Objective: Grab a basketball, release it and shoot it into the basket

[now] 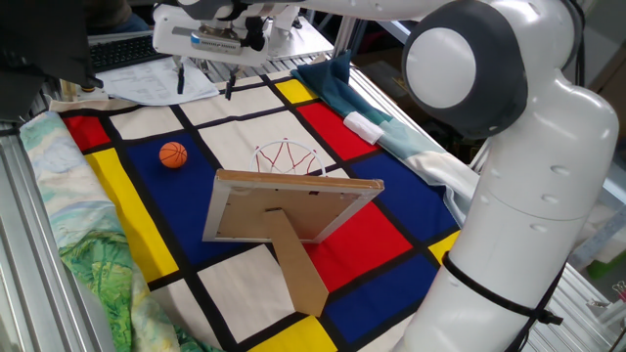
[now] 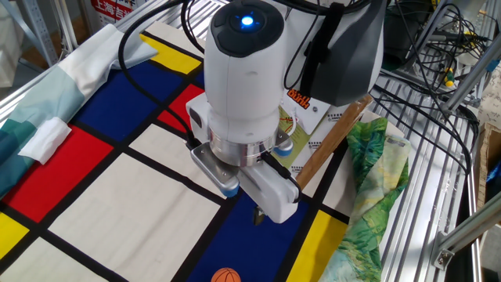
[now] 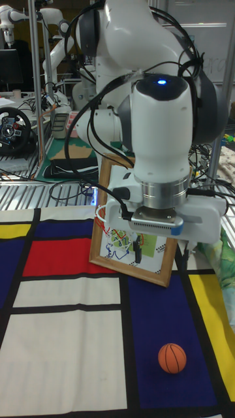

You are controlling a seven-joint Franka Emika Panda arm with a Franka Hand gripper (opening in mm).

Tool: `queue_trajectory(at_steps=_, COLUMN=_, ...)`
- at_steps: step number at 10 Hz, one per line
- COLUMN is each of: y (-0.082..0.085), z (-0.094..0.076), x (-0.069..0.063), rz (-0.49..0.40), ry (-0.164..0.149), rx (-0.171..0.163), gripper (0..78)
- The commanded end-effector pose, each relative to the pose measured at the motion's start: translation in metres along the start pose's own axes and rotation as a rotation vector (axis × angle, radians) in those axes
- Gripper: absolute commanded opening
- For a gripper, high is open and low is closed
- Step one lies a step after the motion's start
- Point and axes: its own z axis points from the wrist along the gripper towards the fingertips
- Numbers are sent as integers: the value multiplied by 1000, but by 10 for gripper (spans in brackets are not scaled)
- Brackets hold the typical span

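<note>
Basketball (image 1: pixel 173 154) lies free on a blue panel of the colour-block cloth (image 1: pixel 377 230), near the white hoop (image 1: pixel 290 156) and its tan-backed board (image 1: pixel 293 205), well apart from the gripper (image 1: pixel 202 80), which hangs above the cloth's far edge with its jaws spread and empty. To take the ball well, I would bring the fingers straight over it, lower until they straddle its middle, then close gently, since a round toy this light likely rolls at a nudge. The tall fixed view shows the board's printed face and the basketball (image 3: pixel 172 358) in front of it; the side view shows the net.
</note>
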Motion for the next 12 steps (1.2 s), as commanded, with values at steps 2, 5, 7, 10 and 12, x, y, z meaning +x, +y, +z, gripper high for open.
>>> queue_trajectory(at_steps=2, y=25, z=69, x=-13, rz=29, ry=-43, rx=-9, gripper=775)
queue_trajectory(at_steps=5, y=25, z=73, x=-13, rz=25, ry=-42, rx=-9, gripper=775)
queue_trajectory(at_steps=7, y=27, z=82, x=-15, rz=22, ry=-49, rx=-11, gripper=775)
queue_trajectory(at_steps=10, y=30, z=92, x=-21, rz=19, ry=-49, rx=-9, gripper=775)
queue_trajectory(at_steps=12, y=32, z=100, x=-26, rz=18, ry=-49, rx=-8, gripper=775)
